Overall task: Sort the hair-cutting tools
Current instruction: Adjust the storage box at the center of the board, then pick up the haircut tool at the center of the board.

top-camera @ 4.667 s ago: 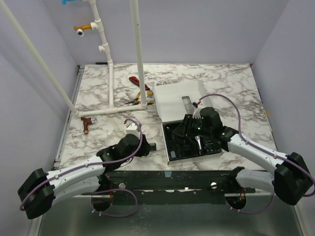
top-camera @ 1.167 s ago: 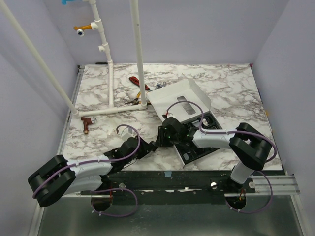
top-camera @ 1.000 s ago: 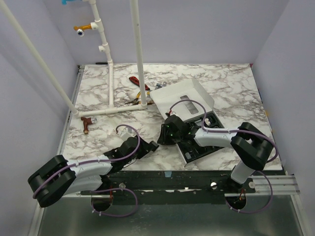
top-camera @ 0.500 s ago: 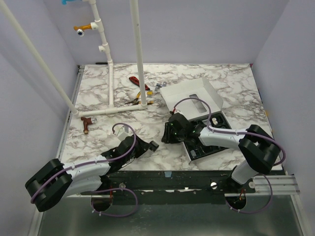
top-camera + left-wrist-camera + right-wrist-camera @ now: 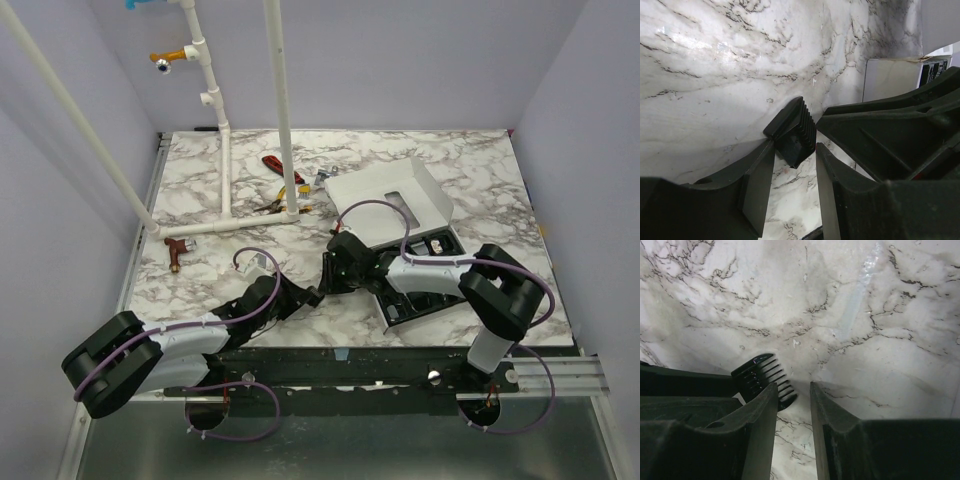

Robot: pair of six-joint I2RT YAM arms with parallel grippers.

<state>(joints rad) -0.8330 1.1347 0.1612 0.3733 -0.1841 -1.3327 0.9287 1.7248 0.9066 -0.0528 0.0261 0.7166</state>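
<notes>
The sorting looked far from done. Only one small black comb piece [image 5: 791,131] was out on its own. It was at about 6 o'clock on the worktop [image 5: 470,170], low down, right where the two arms met. I could not tell if it touched the marble. I saw no tidy groups of hair-cutting tools anywhere.

The white box [image 5: 385,190] sat at about 3 o'clock with its lid up. The dark tray [image 5: 441,243] inside seemed to hold more black bits, but they were too small to tell apart. So I think most pieces had yet to be sorted.

The left arm lay low and long, reaching from 7 o'clock toward the middle. The left pincer [image 5: 308,296] seemed to be pinching the comb piece at its tips. The right arm was folded like an elbow, with its wrist pointing to 9 o'clock. The right pincer [image 5: 333,272] was spread a little, with the toothed end of the comb piece poking between its fingers. The comb piece was just beside one of them.
</notes>
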